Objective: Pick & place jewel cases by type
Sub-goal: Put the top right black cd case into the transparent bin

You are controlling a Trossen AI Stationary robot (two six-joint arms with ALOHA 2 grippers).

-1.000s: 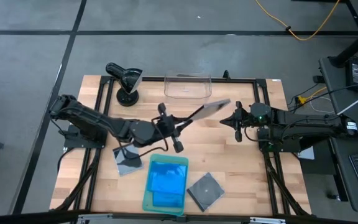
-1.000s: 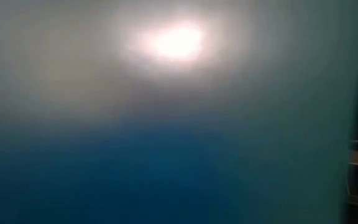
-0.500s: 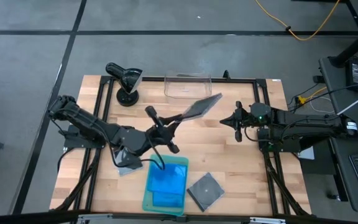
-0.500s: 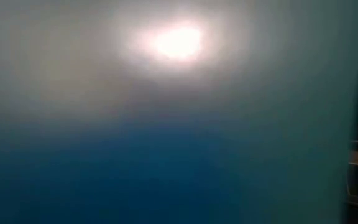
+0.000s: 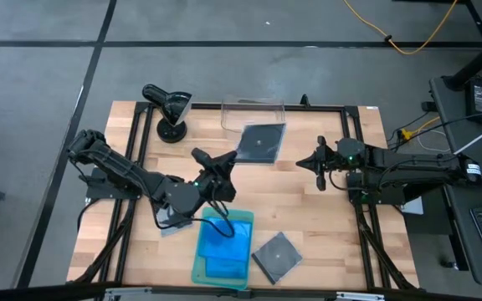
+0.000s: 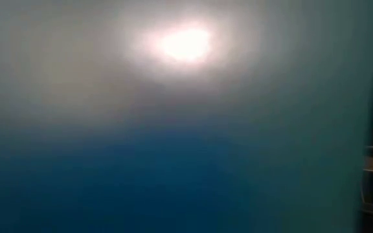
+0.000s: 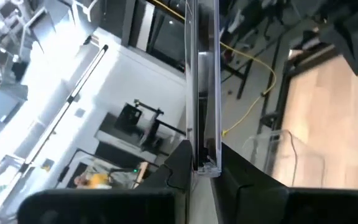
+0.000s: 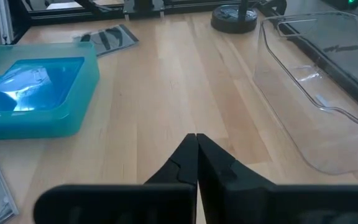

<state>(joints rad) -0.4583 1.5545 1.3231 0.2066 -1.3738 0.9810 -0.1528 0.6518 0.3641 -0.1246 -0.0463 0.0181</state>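
My left gripper (image 5: 229, 160) is shut on a dark grey jewel case (image 5: 262, 142), held high above the table just near of the clear bin (image 5: 253, 114). In the left wrist view the case (image 7: 205, 74) shows edge-on between my fingers. A second dark case (image 5: 276, 255) lies flat at the near right, and another (image 5: 171, 220) lies flat under my left arm. Blue cases (image 5: 223, 242) lie in the pale green tray (image 5: 197, 272). My right gripper (image 5: 320, 174) hovers shut and holds nothing at the right of the table. My left gripper pinches the dark case between its two fingers at the edge nearest the arm (image 7: 205, 163), one finger on each flat face. The fingers come level from the table's near left. The case sticks out beyond them, lifted clear, its broad face up in the high view.
A black lamp (image 5: 170, 107) stands at the far left beside the bin. The low view is filled by a blurred teal and blue surface (image 6: 173, 162) close to the lens. Bare wood (image 5: 308, 217) lies between the tray and my right arm.
My left gripper has rolled about its own axis and drawn slightly toward the table's left. The held case has turned from nearly on edge to flat, face up, and stays lifted near the bin.
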